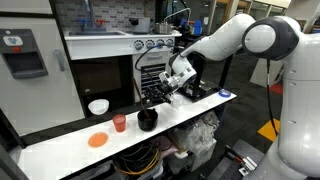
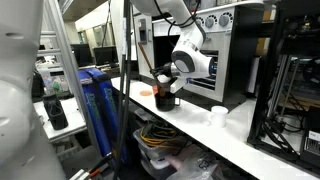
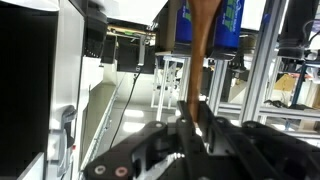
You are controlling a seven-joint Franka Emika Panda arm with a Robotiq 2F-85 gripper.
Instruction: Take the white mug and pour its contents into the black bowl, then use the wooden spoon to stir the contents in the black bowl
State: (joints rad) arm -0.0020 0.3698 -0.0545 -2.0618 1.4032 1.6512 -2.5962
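My gripper is shut on the wooden spoon, whose brown handle runs out from between the fingers in the wrist view. In both exterior views the gripper hangs just above the black bowl on the white table. The spoon's end near the bowl reaches down into it. The white mug stands upright on the table, well away from the bowl, also seen as a white mug near the table's end.
A red cup, a flat orange disc and a wider white bowl sit beside the black bowl. A dark oven-like cabinet stands behind the table. Bins and cables lie under the table.
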